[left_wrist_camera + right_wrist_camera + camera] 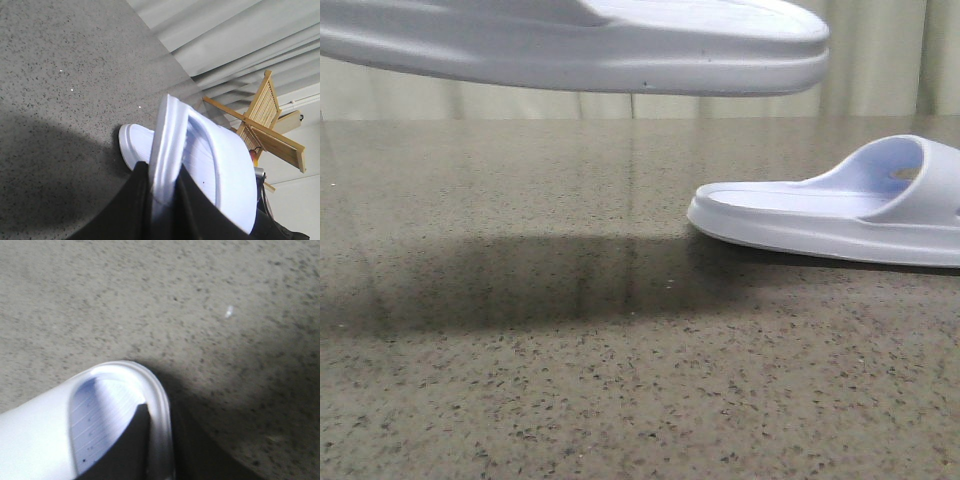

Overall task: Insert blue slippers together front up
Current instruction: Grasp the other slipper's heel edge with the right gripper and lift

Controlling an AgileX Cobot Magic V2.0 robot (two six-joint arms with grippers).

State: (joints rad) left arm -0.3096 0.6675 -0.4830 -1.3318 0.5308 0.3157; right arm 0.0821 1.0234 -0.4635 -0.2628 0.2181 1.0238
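One blue slipper (620,50) hangs high over the table's left and middle, roughly level. In the left wrist view this slipper (167,130) has its sole edge pinched between the black fingers of my left gripper (165,192), which is shut on it. The second blue slipper (820,215) lies flat on the table at the right, strap toward the right edge. Its end (135,145) shows beyond the held one. My right gripper (159,450) is shut on the rim of this slipper (100,410), one dark finger (127,445) on the ribbed footbed. Neither gripper shows in the front view.
The speckled stone tabletop (570,350) carries a broad shadow beneath the raised slipper. Pale curtains (880,60) hang behind the table. A wooden rack (270,125) stands past the table's far side.
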